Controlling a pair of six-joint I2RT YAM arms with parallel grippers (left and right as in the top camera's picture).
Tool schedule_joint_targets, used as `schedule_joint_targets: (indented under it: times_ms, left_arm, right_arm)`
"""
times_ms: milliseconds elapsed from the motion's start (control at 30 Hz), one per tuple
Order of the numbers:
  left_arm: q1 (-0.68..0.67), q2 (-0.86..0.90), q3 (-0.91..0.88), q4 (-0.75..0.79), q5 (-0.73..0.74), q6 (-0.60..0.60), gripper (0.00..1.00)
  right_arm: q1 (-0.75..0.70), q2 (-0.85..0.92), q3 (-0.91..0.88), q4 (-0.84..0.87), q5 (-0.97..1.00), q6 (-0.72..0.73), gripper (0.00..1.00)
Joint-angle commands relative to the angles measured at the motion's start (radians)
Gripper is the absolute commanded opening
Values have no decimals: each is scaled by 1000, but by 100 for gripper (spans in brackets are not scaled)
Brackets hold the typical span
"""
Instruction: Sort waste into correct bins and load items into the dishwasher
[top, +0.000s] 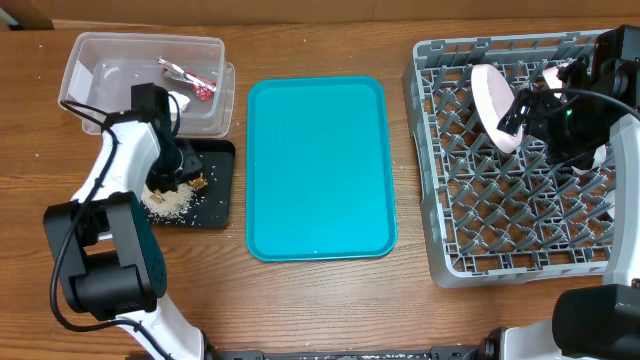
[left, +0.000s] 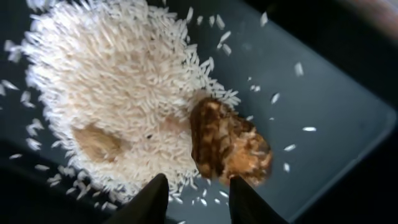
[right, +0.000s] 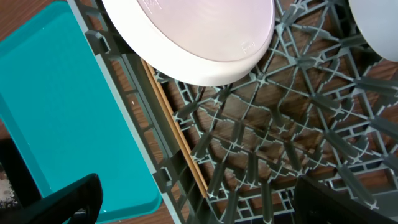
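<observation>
We see the left tool (left: 199, 202) above the black tray (left: 336, 106), jaws parted, gripping nothing; rice (left: 112, 81) and a brown scrap (left: 227, 143) touching it lie in the tray. The right tool (right: 205, 208) is spread wide and empty over the rack (top: 436, 215), where the plate (right: 193, 37) stands tilted and chopsticks (right: 180, 140) lie along its edge
</observation>
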Motion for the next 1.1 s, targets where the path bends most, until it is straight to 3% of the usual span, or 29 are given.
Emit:
schedule_joint_targets:
  times_ms: [0,200,233,333,367,500,733,900,1067]
  left_arm:
    - [-3,-39,122,-48,13,47,37]
    - [-37,-114,299,-94,101,167,45]
    - [-48,-124,323,-95,132,193,53]
    - [-83,-143,361,-109,178,239,93]
    - [-97,-146,363,-129,184,245,98]
    - [-120,-148,363,-297,183,243,100]
    - [-106,-153,363,-593,185,212,100]
    - [-107,-209,360,-665,187,227,100]
    - [-110,-350,311,-620,183,229,100]
  right_arm:
    - [-2,0,3,11,-7,0,100]
    - [87,0,3,93,-145,-89,100]
    - [118,0,3,119,-144,-93,100]
    - [214,1,3,197,-135,-109,100]
    - [245,1,3,216,-122,-109,100]
    - [326,2,3,223,-30,-102,100]
    - [291,1,3,86,-5,-48,100]
    - [248,-11,-6,-11,-5,-48,100]
    - [218,-94,-72,14,-4,-48,100]
